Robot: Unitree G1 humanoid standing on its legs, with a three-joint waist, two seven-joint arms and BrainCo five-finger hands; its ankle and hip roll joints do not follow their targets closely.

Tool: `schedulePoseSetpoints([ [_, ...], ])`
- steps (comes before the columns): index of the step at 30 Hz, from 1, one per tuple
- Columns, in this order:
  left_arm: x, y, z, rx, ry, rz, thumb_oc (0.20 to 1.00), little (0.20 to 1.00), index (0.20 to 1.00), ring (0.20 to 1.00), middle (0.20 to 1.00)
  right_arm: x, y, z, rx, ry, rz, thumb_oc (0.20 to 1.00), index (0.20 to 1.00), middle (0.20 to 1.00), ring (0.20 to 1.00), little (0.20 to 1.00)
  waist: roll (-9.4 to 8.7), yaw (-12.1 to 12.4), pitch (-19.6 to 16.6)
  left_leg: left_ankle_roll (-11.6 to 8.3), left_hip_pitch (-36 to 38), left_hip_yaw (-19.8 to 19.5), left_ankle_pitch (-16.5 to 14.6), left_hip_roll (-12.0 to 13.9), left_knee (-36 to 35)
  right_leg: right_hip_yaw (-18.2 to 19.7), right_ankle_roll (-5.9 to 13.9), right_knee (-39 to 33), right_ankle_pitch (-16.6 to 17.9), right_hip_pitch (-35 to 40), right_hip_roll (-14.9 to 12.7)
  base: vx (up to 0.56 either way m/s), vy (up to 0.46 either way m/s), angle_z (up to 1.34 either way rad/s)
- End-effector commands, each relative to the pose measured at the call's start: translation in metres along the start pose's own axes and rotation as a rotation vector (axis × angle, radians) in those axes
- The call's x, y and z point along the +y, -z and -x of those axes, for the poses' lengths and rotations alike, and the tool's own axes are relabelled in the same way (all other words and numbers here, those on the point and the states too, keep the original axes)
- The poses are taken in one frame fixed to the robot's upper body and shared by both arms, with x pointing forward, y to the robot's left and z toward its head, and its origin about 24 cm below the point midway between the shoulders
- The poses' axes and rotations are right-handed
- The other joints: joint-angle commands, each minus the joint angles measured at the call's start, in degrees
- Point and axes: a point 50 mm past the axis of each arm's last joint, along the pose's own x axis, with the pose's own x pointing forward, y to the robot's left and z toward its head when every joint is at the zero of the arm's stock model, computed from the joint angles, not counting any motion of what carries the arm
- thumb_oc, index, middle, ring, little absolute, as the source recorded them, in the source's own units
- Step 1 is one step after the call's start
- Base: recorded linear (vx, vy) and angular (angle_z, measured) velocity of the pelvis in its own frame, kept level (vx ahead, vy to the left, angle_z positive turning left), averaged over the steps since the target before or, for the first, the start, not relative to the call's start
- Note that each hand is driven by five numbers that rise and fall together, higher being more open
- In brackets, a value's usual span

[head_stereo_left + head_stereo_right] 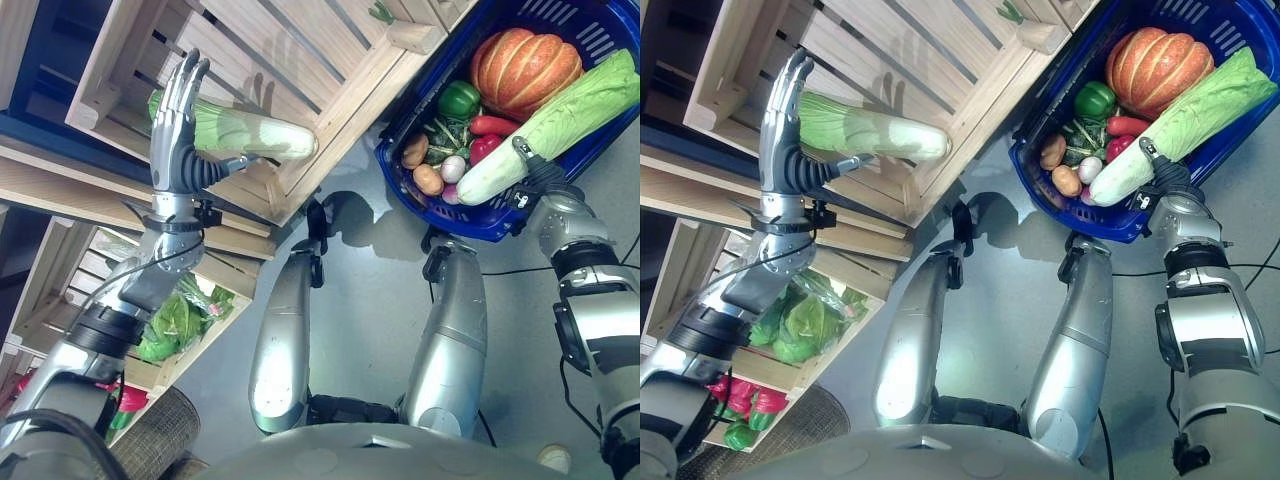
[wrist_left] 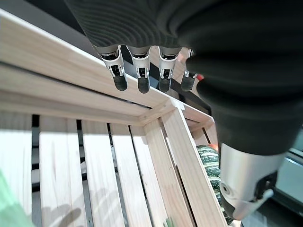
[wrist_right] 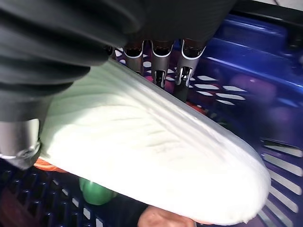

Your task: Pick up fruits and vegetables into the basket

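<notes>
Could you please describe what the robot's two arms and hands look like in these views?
Both arms are silver-grey metal with black bands at the joints. The left hand has silver fingers with dark tips above a dark ribbed wrist cover. The right hand wears the same dark ribbed cover, and its silver fingers show dark tips too.

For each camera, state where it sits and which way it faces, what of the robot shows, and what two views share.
Left eye view: on the head, looking down at the wooden crate and blue basket; both arms show.
Right eye view: beside it, same scene.
Left wrist view: on the left wrist, facing the crate's slats past the left hand.
Right wrist view: on the right wrist, facing into the basket; the right hand rests on a cabbage.
Shared: the eye views and the right wrist view show that cabbage.
</notes>
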Motion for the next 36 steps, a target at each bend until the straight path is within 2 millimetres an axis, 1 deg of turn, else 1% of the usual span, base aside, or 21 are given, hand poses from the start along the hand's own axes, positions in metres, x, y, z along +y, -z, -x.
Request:
schedulePoseSetpoints([
  [1, -0.001, 0.002, 0.001, 0.013, -0.042, -0.068, 1.0, 1.0, 1.0, 1.0, 1.0, -0.017, -0.018, 0.001, -0.09, 0.054, 0.006, 1.0, 1.0, 1.0, 1.0, 1.0, 7.9, -1.6, -1.5, 5.06, -2.2, 0.3, -4.2, -1.9, 1.3, 1.5, 2.08, 4.0, -9.1, 2.1, 3.0, 0.0, 0.0, 0.0],
  [5, 0.0, 0.018, 0.0, 0.08, 0.003, -0.181, 1.0, 1.0, 1.0, 1.0, 1.0, -0.014, -0.017, 0.002, -0.135, 0.065, 0.02, 1.0, 1.0, 1.0, 1.0, 1.0, 7.36, -2.4, -1.5, 4.92, -1.5, 0.6, -3.8, -1.7, 0.5, 1.7, 2.25, 3.1, -8.7, 2.8, 3.5, 0.0, 0.038, 0.0],
  [8, 0.002, 0.031, 0.002, 0.123, 0.042, -0.295, 1.0, 1.0, 1.0, 1.0, 1.0, -0.011, -0.016, 0.006, -0.188, 0.05, 0.072, 1.0, 1.0, 1.0, 1.0, 1.0, 6.97, -3.5, -1.5, 4.63, -0.5, 1.1, -3.5, -1.5, -0.3, 1.9, 2.48, 2.1, -8.2, 3.7, 3.6, 0.0, 0.079, -0.03],
  [11, 0.006, 0.04, 0.004, 0.132, 0.076, -0.424, 1.0, 1.0, 1.0, 1.0, 1.0, -0.004, -0.017, 0.012, -0.245, 0.017, 0.133, 1.0, 1.0, 1.0, 1.0, 1.0, 6.44, -4.7, -1.5, 4.27, 0.1, 1.6, -3.2, -1.2, -0.8, 2.2, 2.7, 1.2, -7.7, 4.2, 3.7, 0.0, 0.084, -0.04],
  [15, 0.016, 0.055, 0.004, 0.141, 0.12, -0.634, 1.0, 1.0, 1.0, 1.0, 1.0, 0.004, -0.016, 0.026, -0.345, -0.043, 0.196, 1.0, 1.0, 1.0, 1.0, 1.0, 5.53, -7.0, -1.5, 3.86, 0.9, 2.4, -2.9, -0.9, -1.7, 3.0, 3.07, -0.1, -6.9, 4.6, 3.9, -0.01, 0.101, -0.09],
  [16, 0.02, 0.058, 0.002, 0.151, 0.117, -0.671, 1.0, 1.0, 1.0, 1.0, 1.0, 0.007, -0.019, 0.03, -0.385, -0.061, 0.185, 1.0, 1.0, 1.0, 1.0, 1.0, 5.37, -7.5, -1.5, 4.16, -0.4, 3.2, -1.2, -0.6, -2.4, 2.7, 2.61, -1.2, -5.0, 3.3, 4.0, -0.06, 0.108, -0.18],
  [21, 0.024, 0.073, 0.009, 0.202, 0.145, -0.798, 1.0, 1.0, 1.0, 1.0, 1.0, 0.014, -0.012, 0.059, -0.521, -0.147, 0.169, 1.0, 1.0, 1.0, 1.0, 1.0, 4.06, -11.0, -1.5, 3.69, 0.0, 4.4, -1.0, -0.3, -3.3, 4.2, 3.25, -2.7, -4.2, 3.1, 4.8, 0.0, 0.121, -0.23],
  [22, 0.024, 0.076, 0.012, 0.214, 0.15, -0.809, 1.0, 1.0, 1.0, 1.0, 1.0, 0.016, -0.011, 0.065, -0.55, -0.165, 0.162, 1.0, 1.0, 1.0, 1.0, 1.0, 3.79, -11.7, -1.5, 3.54, 0.0, 4.7, -0.9, -0.2, -3.4, 4.5, 3.4, -2.9, -4.0, 2.9, 5.0, 0.09, 0.119, -0.2],
  [23, 0.022, 0.079, 0.017, 0.228, 0.162, -0.814, 1.0, 1.0, 1.0, 1.0, 1.0, 0.016, -0.008, 0.07, -0.568, -0.176, 0.16, 1.0, 1.0, 1.0, 1.0, 1.0, 3.56, -12.3, -1.5, 3.02, 1.0, 4.3, -2.4, -0.3, -3.0, 5.2, 3.95, -2.6, -5.4, 3.9, 5.2, 0.09, 0.128, -0.19],
  [24, 0.02, 0.082, 0.021, 0.249, 0.171, -0.83, 1.0, 1.0, 1.0, 1.0, 1.0, 0.018, -0.008, 0.079, -0.612, -0.197, 0.153, 1.0, 1.0, 1.0, 1.0, 1.0, 3.25, -13.2, -1.5, 2.89, 0.8, 4.7, -2.3, -0.3, -3.1, 5.7, 4.09, -2.9, -5.2, 3.6, 5.5, 0.08, 0.129, -0.2],
  [27, 0.017, 0.091, 0.032, 0.304, 0.19, -0.862, 1.0, 1.0, 1.0, 1.0, 1.0, 0.019, -0.011, 0.098, -0.715, -0.236, 0.145, 1.0, 1.0, 1.0, 1.0, 1.0, 2.59, -15.1, -1.5, 2.43, 0.6, 5.9, -2.1, -0.1, -3.5, 6.5, 4.53, -3.8, -4.7, 3.1, 5.8, -0.01, 0.129, -0.23],
  [28, 0.017, 0.093, 0.032, 0.313, 0.185, -0.868, 1.0, 1.0, 1.0, 1.0, 1.0, 0.018, -0.015, 0.102, -0.746, -0.241, 0.142, 1.0, 1.0, 1.0, 1.0, 1.0, 2.55, -15.4, -1.5, 2.79, -0.5, 6.6, -0.6, 0.1, -4.0, 6.3, 4.15, -4.4, -3.0, 1.8, 5.9, -0.05, 0.116, -0.3],
  [29, 0.015, 0.096, 0.037, 0.338, 0.198, -0.873, 1.0, 1.0, 1.0, 1.0, 1.0, 0.017, -0.017, 0.108, -0.787, -0.253, 0.139, 1.0, 1.0, 1.0, 1.0, 1.0, 2.31, -16.1, -1.5, 2.65, -0.7, 7.1, -0.6, 0.2, -4.0, 6.6, 4.29, -4.6, -2.9, 1.5, 6.1, 0.02, 0.121, -0.28],
  [30, 0.011, 0.099, 0.045, 0.37, 0.225, -0.871, 1.0, 1.0, 1.0, 1.0, 1.0, 0.016, -0.015, 0.114, -0.811, -0.259, 0.14, 1.0, 1.0, 1.0, 1.0, 1.0, 2.03, -16.7, -1.5, 2.06, 0.4, 6.8, -2.3, 0.1, -3.4, 7.2, 4.86, -4.1, -4.6, 2.5, 6.2, 0.08, 0.129, -0.27],
  [31, 0.01, 0.102, 0.048, 0.388, 0.233, -0.868, 1.0, 1.0, 1.0, 1.0, 1.0, 0.016, -0.016, 0.116, -0.824, -0.266, 0.14, 1.0, 1.0, 1.0, 1.0, 1.0, 1.91, -17.0, -1.5, 2.0, 0.3, 7.0, -2.3, 0.1, -3.4, 7.4, 4.91, -4.2, -4.6, 2.4, 6.2, 0.09, 0.126, -0.19],
  [36, -0.005, 0.117, 0.076, 0.592, 0.3, -0.753, 1.0, 1.0, 1.0, 1.0, 1.0, 0.008, -0.021, 0.134, -0.923, -0.286, 0.134, 1.0, 1.0, 1.0, 1.0, 1.0, 0.86, -19.1, -1.5, 1.59, -0.5, 8.4, -2.5, 0.6, -2.9, 8.3, 5.22, -5.1, -3.9, 1.5, 6.8, 0.0, 0.086, -0.13],
])
